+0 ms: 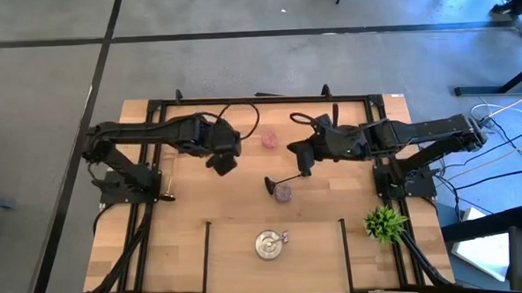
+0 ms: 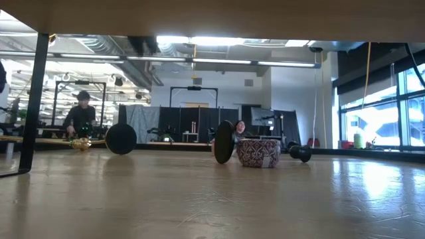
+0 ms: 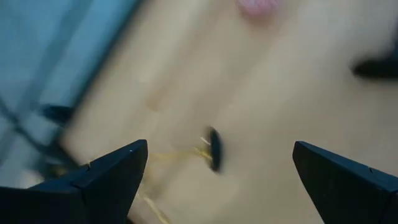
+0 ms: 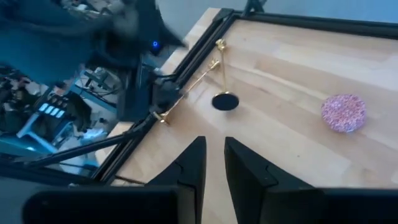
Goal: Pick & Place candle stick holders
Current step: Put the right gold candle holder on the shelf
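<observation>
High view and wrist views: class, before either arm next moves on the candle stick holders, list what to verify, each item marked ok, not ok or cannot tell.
1. Left gripper fingers open for a grasp: ok.
2. Left gripper over a holder: not ok; the high view shows only bare table beneath it.
3. Right gripper free: ok; fingers nearly together, nothing between them.
4. Black holder upright: not ok; it lies on its side.
5. Black holder clear of the nearest pink holder: cannot tell; they sit very close.
6. Silver holder clear of the green plant: ok, well apart.
</observation>
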Available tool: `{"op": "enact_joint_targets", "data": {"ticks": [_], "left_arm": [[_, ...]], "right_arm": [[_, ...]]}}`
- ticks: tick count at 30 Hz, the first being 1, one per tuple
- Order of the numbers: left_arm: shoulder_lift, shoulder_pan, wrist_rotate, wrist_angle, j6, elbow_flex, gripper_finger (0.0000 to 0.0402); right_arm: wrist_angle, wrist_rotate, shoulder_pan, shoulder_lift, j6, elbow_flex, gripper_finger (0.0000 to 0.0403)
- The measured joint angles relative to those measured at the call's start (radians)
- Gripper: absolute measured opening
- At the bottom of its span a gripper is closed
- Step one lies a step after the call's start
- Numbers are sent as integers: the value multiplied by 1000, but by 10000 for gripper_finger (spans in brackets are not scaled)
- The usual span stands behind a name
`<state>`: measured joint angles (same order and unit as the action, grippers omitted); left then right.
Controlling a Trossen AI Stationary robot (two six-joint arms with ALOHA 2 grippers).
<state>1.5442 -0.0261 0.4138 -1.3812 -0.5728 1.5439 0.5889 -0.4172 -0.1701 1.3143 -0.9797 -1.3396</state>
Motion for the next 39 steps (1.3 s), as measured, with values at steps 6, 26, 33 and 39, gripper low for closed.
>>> {"op": "enact_joint_targets", "data": {"ticks": [6, 26, 33, 39], "left_arm": [[-27, -21, -212, 185, -202, -243, 400], [-28, 69, -13, 208, -491, -286, 400], [-28, 143, 137, 179, -424, -286, 400], [-28, 98, 62, -31, -589, -288, 400]], "right_arm": [[-9, 18, 53, 37, -8, 0, 62], [33, 377, 257, 197, 303, 0, 240], [65, 419, 293, 207, 288, 0, 272], [47, 422, 291, 207, 275, 0, 273]]}}
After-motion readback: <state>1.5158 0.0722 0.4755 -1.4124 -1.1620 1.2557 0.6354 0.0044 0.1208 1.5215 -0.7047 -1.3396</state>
